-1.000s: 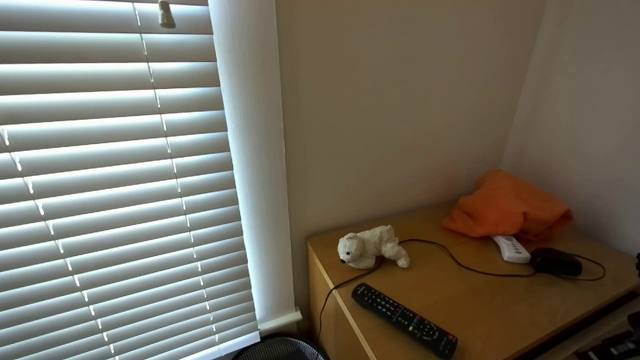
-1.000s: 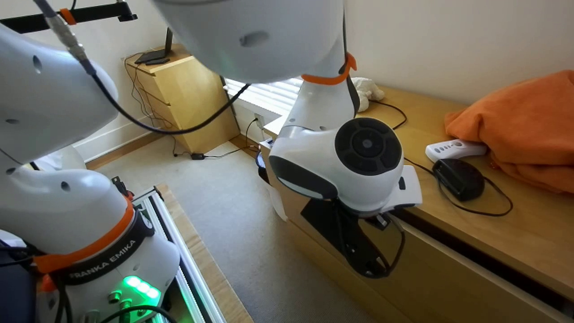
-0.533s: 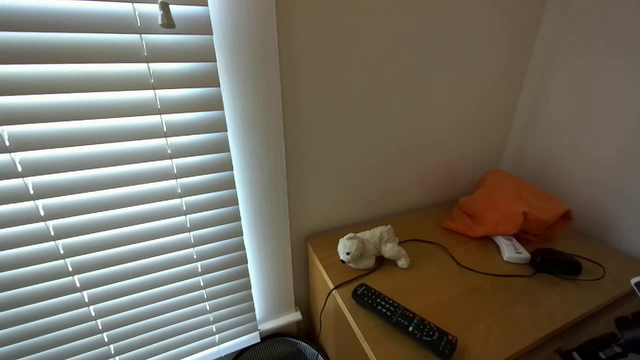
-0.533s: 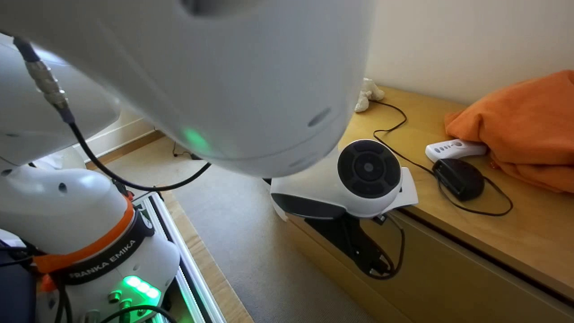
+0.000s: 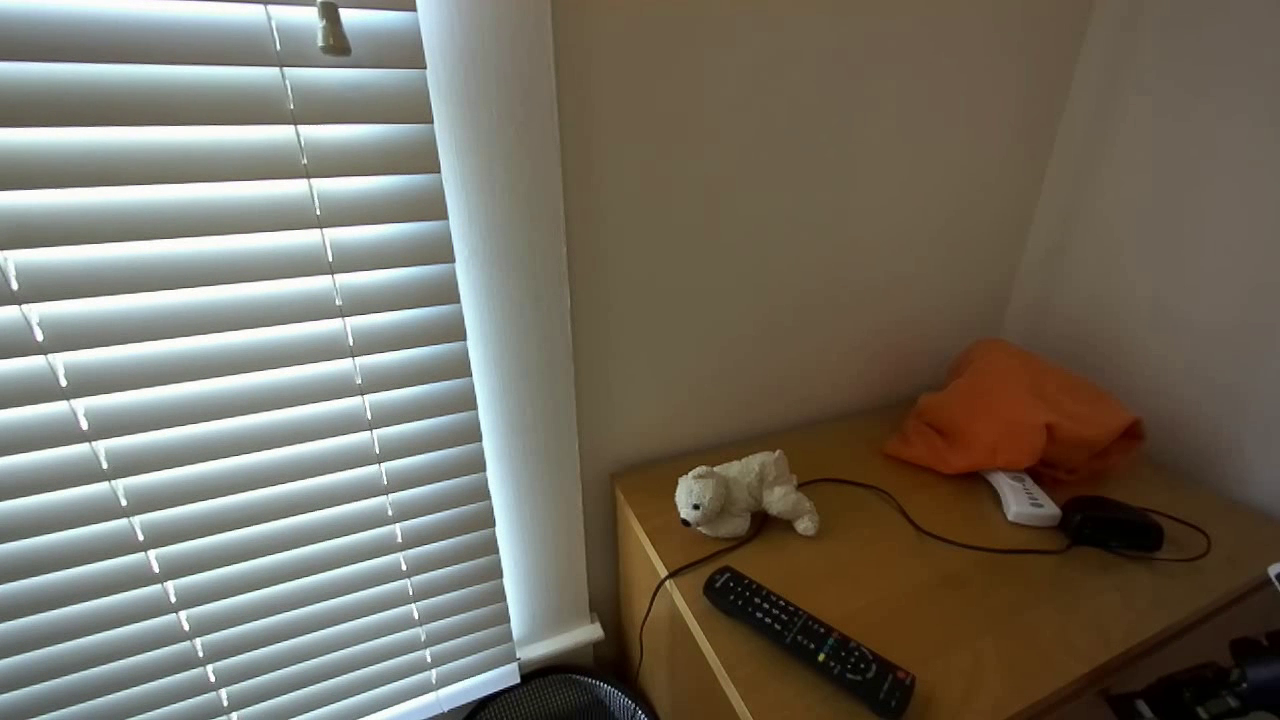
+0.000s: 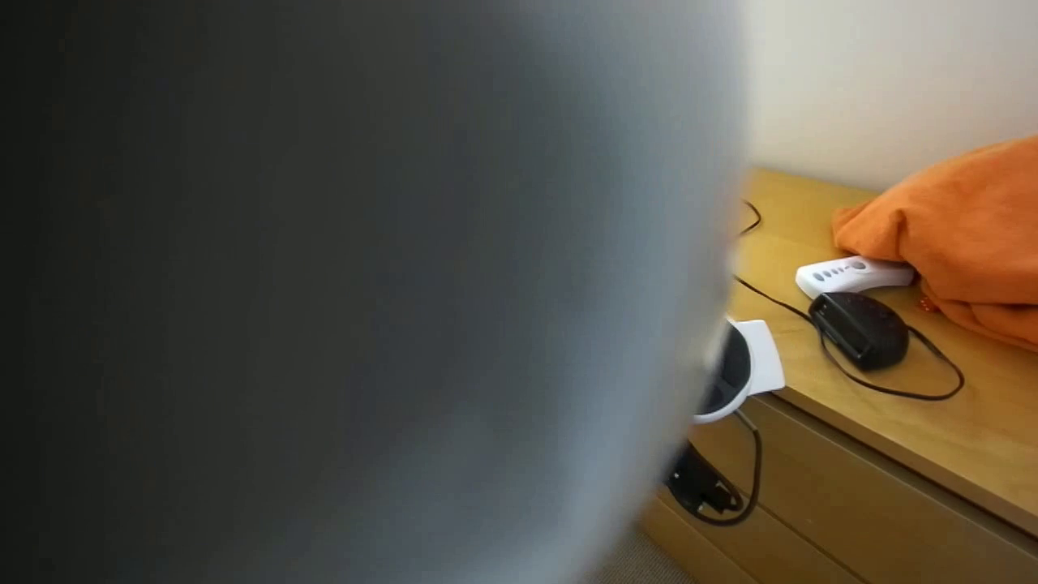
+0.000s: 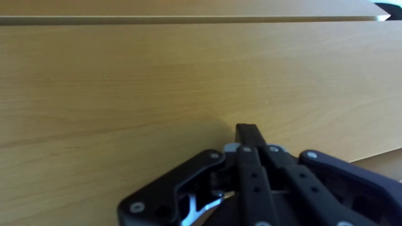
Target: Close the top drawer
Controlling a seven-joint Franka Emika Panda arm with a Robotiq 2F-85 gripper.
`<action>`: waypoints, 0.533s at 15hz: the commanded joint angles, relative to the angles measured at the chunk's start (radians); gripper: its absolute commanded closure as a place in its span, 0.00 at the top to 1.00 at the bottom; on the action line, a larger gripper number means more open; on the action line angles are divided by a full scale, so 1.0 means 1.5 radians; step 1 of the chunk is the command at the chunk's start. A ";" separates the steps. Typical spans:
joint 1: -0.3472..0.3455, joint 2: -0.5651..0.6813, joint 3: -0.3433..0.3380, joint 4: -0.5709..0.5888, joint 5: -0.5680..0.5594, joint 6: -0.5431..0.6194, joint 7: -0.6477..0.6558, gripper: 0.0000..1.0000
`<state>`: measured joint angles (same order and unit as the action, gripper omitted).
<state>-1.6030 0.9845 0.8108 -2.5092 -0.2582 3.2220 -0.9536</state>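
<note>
So a blurry grey arm (image 6: pixel 365 284) is hogging most of an exterior view, but the jaws are resting together by the plain wooden top drawer (image 7: pixel 125 88), which is sitting right under the table (image 6: pixel 989 430), thin dark line showing.

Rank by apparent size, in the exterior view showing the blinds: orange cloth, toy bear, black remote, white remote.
1. Orange cloth
2. Toy bear and black remote: too alike in area to rank
3. White remote, visible part
</note>
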 commanded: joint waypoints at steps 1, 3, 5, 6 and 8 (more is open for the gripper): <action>-0.049 0.086 0.024 0.016 -0.064 0.023 0.010 0.00; -0.061 0.106 0.024 0.017 -0.083 0.029 0.009 0.00; -0.071 0.121 0.021 0.014 -0.099 0.036 0.009 0.00; -0.072 0.126 0.019 0.015 -0.103 0.040 0.012 0.00; -0.059 0.107 0.004 0.005 -0.099 0.053 0.030 0.00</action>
<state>-1.7003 1.1070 0.8177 -2.5030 -0.3723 3.2479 -0.9532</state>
